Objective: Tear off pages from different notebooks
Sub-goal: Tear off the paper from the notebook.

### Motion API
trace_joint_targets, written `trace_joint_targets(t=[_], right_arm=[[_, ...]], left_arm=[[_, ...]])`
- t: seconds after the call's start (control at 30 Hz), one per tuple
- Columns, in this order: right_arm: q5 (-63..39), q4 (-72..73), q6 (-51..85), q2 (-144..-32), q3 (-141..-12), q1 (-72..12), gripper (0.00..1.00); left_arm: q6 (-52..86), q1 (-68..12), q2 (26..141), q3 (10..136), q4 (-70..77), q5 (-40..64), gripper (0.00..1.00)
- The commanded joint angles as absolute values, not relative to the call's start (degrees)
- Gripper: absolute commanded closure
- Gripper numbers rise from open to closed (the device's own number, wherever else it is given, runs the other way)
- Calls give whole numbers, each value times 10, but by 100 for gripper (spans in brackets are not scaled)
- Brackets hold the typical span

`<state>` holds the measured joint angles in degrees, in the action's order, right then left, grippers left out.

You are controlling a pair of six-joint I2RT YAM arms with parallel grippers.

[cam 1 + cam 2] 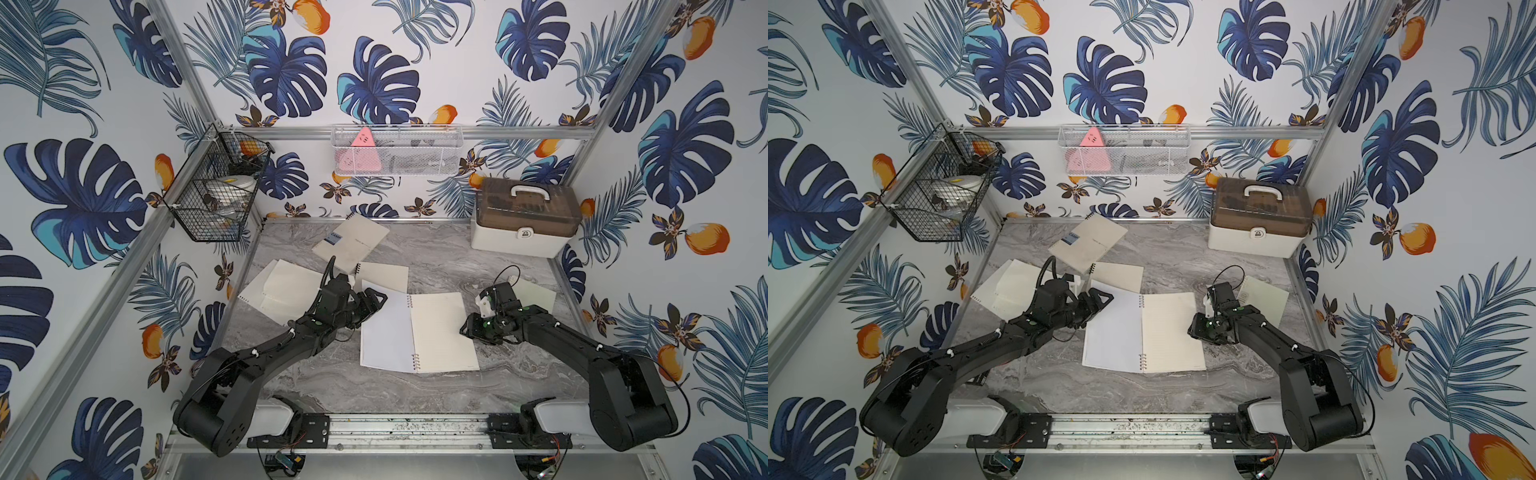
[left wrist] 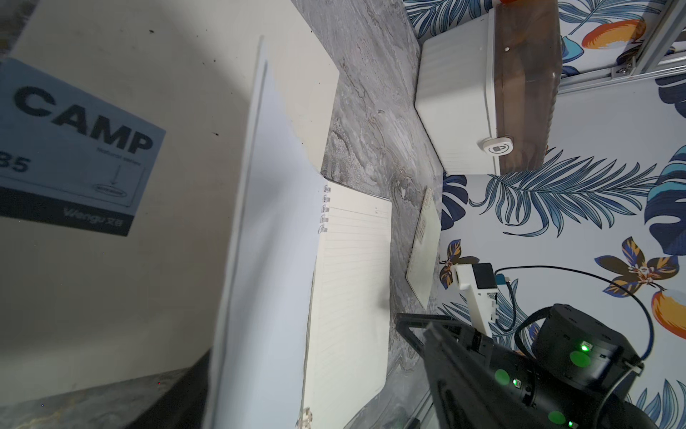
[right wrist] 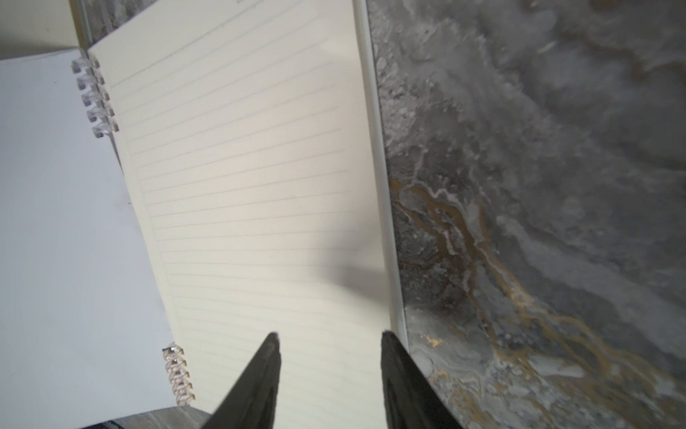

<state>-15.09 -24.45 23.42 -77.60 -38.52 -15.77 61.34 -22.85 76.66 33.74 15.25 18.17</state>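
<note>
Notebook open flat; my right gripper, jaws parted and empty, straddles the page edge, ready to pinch; my left gripper is open and holds nothing.

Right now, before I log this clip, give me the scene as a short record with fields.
open notebook: flat at centre of table, lined page up
closed notebook: behind it, blue CAMP label
third notebook: right side, partly hidden by right arm
loose pages: lying at the table's left side
left gripper: at open notebook's far left corner; jaws open
right gripper: jaws apart over lined page's outer edge, holding nothing
white box: back right corner
</note>
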Motion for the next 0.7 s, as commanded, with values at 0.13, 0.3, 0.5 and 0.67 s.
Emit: trace_joint_targets(t=[0.13, 0.3, 0.5, 0.67], right_arm=[[-148, -237, 228, -787, -382, -150, 54], [-166, -225, 232, -784, -376, -149, 58], [-168, -223, 232, -787, -376, -148, 59], [-135, -235, 233, -793, -378, -145, 55]], left_arm=[[608, -226, 778, 338, 165, 193, 21], [608, -225, 781, 337, 169, 194, 21], [612, -223, 790, 333, 180, 200, 20], [613, -221, 795, 332, 183, 203, 20]])
